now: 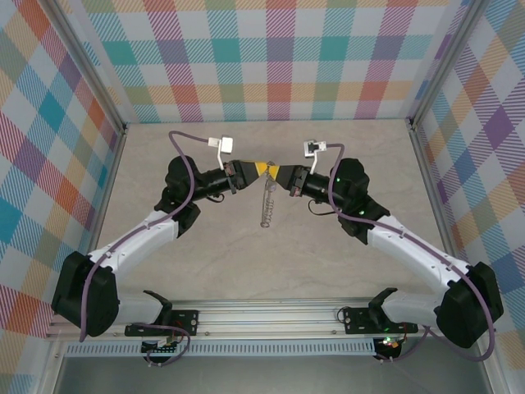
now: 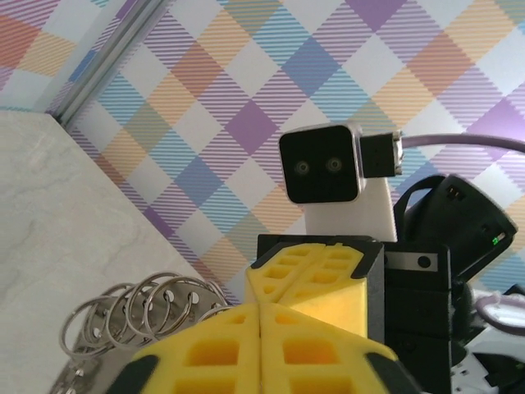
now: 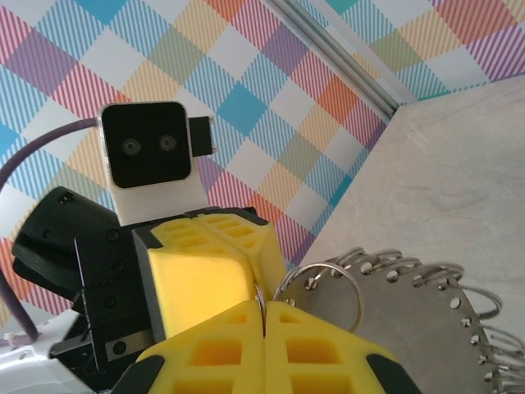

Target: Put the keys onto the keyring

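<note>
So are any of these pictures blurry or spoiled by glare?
Top view: evenly lit and sharp, soft shadows, the keyring small between the arms. Left wrist view: the left pincer is so close it looks soft, with small glints on the keyring. Right wrist view: the right pincer looms large, no harsh glare.

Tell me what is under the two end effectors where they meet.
The keyring hangs below the left end effector and right end effector, over the table. Its top edge is covered by their shut yellow fingers, so anything else pinched there is hidden.
</note>
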Action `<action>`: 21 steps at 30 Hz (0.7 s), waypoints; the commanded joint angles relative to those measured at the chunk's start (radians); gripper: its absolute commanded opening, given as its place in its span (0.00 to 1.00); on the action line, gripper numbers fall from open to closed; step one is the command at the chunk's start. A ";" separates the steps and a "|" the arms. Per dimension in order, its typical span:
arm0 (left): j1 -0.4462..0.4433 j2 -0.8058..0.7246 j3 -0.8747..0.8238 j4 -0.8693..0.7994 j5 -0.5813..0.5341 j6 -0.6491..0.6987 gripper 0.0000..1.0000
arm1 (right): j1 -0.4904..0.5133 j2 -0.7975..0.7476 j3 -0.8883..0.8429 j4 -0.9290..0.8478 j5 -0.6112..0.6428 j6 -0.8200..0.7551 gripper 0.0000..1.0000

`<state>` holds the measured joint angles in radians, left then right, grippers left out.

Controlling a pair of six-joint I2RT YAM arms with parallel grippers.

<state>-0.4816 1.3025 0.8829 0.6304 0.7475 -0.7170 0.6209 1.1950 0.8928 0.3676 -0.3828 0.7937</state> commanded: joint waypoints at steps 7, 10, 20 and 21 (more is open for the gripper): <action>0.029 -0.031 0.194 -0.367 0.034 0.315 0.48 | -0.142 0.019 0.190 -0.308 -0.227 -0.202 0.00; 0.044 0.005 0.251 -0.435 0.104 0.362 0.53 | -0.182 0.051 0.267 -0.409 -0.309 -0.272 0.00; 0.052 0.136 0.461 -0.686 0.282 0.535 0.47 | -0.245 0.188 0.454 -0.575 -0.520 -0.431 0.00; 0.053 0.146 0.479 -0.703 0.291 0.545 0.43 | -0.247 0.202 0.462 -0.573 -0.533 -0.430 0.00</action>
<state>-0.4416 1.4364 1.3014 0.0231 0.9565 -0.2508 0.3824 1.3754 1.3117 -0.1696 -0.8154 0.4274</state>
